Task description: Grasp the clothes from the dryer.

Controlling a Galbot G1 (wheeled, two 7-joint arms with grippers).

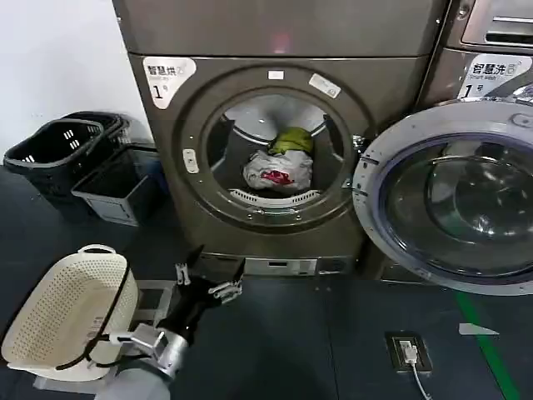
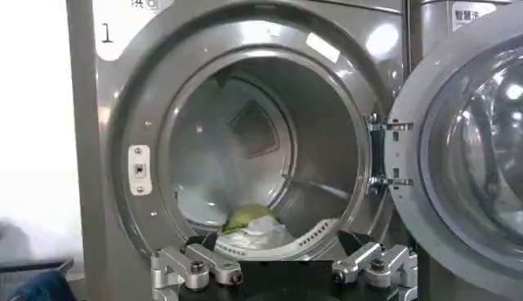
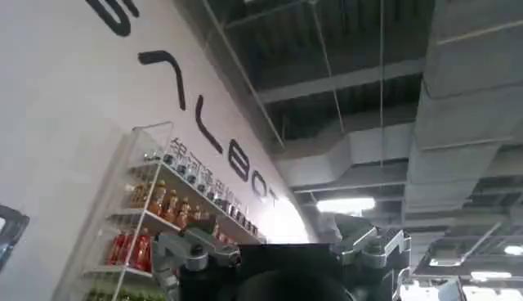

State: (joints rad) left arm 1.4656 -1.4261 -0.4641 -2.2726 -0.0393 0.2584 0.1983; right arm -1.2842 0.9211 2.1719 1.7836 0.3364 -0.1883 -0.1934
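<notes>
The dryer [image 1: 166, 167], bronze-grey with a white sticker marked 1, stands with its round door [image 1: 450, 200] swung open to the right. In the steel drum lie the clothes: a white bundle with a red-pink print [image 1: 277, 172] and a yellow-green piece [image 1: 291, 140] on top of it. My left gripper [image 1: 204, 281] hangs open low in front of the dryer, below the porthole and well short of the drum. In the left wrist view the clothes [image 2: 253, 226] lie at the drum's bottom beyond the open left gripper [image 2: 282, 274]. My right gripper [image 3: 282, 262] points up at the ceiling, open and holding nothing.
A cream perforated laundry basket [image 1: 62, 312] rests at the lower left beside my left arm. Black plastic baskets [image 1: 58, 150] stand on the floor left of the dryer. A second machine [image 1: 491, 50] stands to the right. A floor socket with a cable [image 1: 408, 352] lies lower right.
</notes>
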